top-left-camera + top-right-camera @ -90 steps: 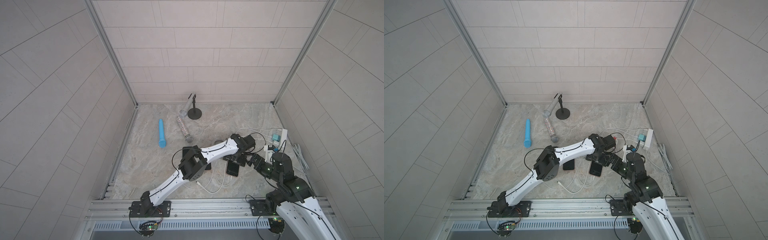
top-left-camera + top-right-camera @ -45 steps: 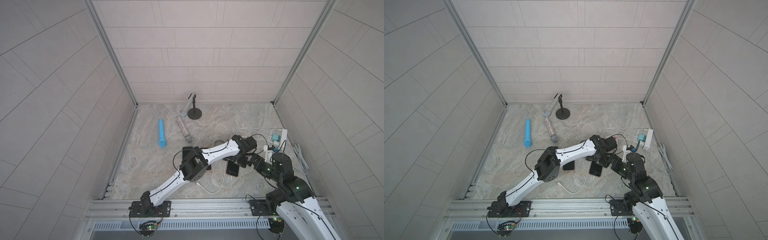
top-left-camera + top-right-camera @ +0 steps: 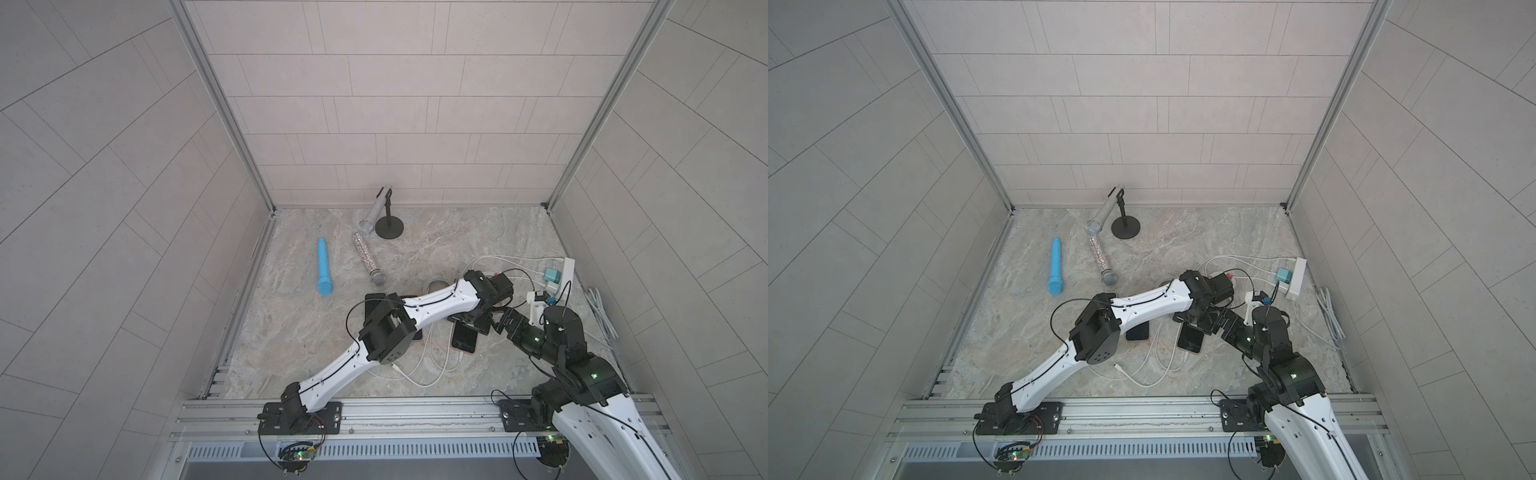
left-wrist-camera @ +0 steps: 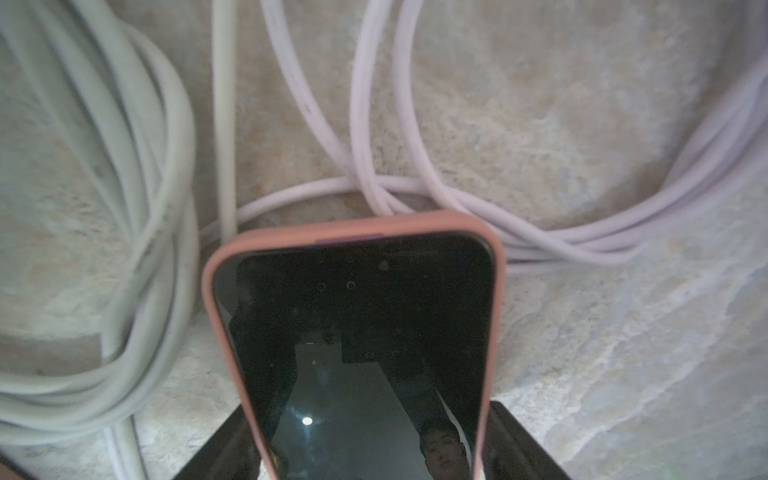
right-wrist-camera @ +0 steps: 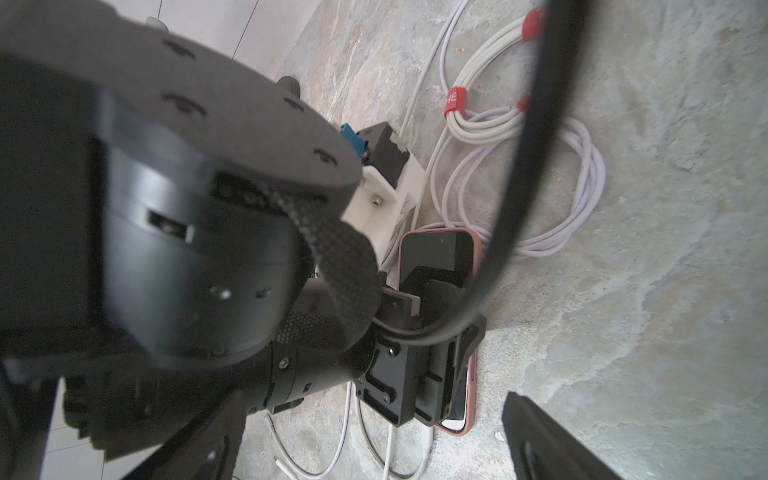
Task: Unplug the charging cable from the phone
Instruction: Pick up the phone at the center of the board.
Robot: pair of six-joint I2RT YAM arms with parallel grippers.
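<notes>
Left gripper tight astride face-up phone, its long axis front-to-back.

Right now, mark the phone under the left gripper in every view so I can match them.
Top view: phone lower right of centre.
Top view: same spot, slightly further left.
Left wrist: fills the picture's lower middle, screen up.
Right wrist: picture's centre, lower part covered.
Shared landmark: left gripper, jaws either side of the phone.
</notes>
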